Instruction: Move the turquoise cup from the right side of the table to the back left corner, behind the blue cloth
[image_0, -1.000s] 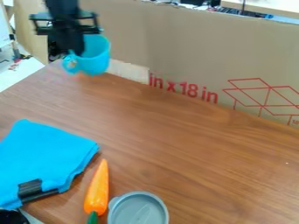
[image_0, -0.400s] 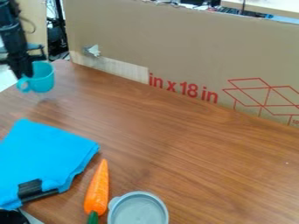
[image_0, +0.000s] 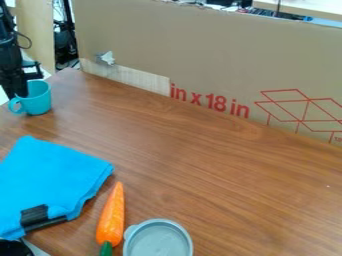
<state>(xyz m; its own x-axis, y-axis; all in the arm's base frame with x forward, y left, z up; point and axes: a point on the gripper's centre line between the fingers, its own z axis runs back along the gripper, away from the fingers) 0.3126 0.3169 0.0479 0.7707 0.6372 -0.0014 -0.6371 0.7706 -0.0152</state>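
With my black pincer (image_0: 22, 94) pinching its rim, the upright turquoise plastic mug (image_0: 39, 101) seems all but set down at the brown wooden tabletop's (image_0: 190, 145) far-left side, letting go undone.

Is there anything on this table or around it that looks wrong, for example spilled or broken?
Only the cardboard wall looks a little odd: a crumpled silvery scrap clings near its left end, above a pale strip. The blue cup is upright, and I see no spill.
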